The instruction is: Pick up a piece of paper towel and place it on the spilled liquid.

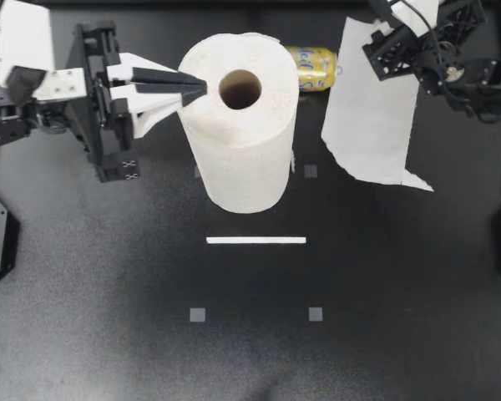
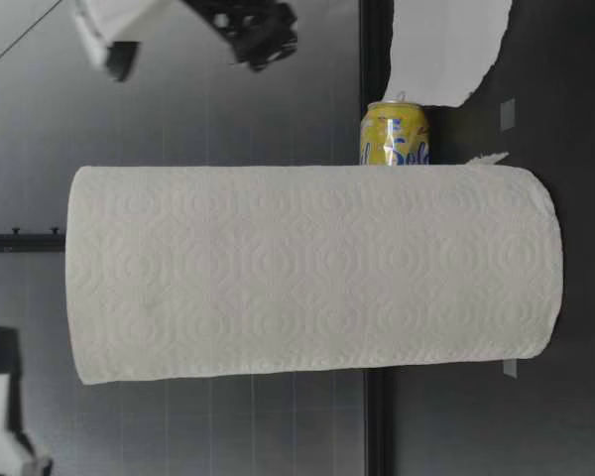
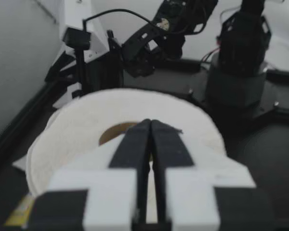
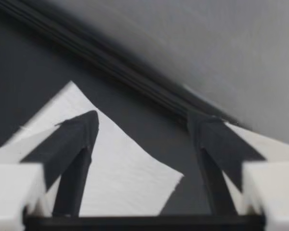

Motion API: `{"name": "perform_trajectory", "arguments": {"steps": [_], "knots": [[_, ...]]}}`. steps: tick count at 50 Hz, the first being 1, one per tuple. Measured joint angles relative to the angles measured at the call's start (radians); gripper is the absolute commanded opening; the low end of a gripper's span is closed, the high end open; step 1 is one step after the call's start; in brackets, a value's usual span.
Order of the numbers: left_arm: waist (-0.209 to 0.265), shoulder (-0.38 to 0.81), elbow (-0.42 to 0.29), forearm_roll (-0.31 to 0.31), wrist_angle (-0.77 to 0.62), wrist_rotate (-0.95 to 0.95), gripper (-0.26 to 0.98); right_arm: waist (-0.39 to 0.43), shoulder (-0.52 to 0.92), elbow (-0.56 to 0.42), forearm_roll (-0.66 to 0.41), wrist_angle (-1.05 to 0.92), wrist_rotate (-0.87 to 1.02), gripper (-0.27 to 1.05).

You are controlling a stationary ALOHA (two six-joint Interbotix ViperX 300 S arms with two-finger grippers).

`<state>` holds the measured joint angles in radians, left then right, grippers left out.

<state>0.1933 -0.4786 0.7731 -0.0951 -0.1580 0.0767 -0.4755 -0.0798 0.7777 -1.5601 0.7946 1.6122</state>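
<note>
- The paper towel sheet (image 1: 371,117) is seen lying near the desk's far right corner, under the spread, empty right gripper (image 1: 384,46); the spill, nowhere visible, could be missed.
- The roll (image 1: 238,134) could be toppled by the clenched left gripper (image 1: 196,88) on its top.

The roll (image 1: 238,125) hides part of the can (image 1: 316,68) by the table's (image 1: 108,292) far edge, and in the low view too we see only part of the can (image 2: 395,134) beside the roll. The sheet (image 1: 371,109) loses its far end under our right arm (image 1: 451,63) near the far right corner. In the right wrist view the sheet (image 4: 120,178) is blurred and cut off.
</note>
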Motion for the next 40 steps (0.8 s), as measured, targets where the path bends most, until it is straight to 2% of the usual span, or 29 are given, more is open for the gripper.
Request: {"name": "perform_trajectory", "arguments": {"steps": [10, 23, 30, 40], "knots": [[-0.044, -0.044, 0.005, 0.012, -0.009, 0.002, 0.12, 0.16, -0.143, -0.005, 0.046, 0.006, -0.021, 0.69], [-0.087, -0.124, 0.054, 0.026, -0.029, 0.003, 0.12, 0.388, -0.374, 0.017, 0.087, 0.003, -0.02, 0.56], [-0.098, -0.137, 0.061, 0.025, -0.032, 0.002, 0.12, 0.446, -0.465, 0.021, 0.091, -0.084, -0.006, 0.44], [-0.12, -0.138, 0.061, 0.025, -0.032, -0.002, 0.12, 0.485, -0.546, 0.021, 0.078, -0.351, 0.041, 0.22]]}}
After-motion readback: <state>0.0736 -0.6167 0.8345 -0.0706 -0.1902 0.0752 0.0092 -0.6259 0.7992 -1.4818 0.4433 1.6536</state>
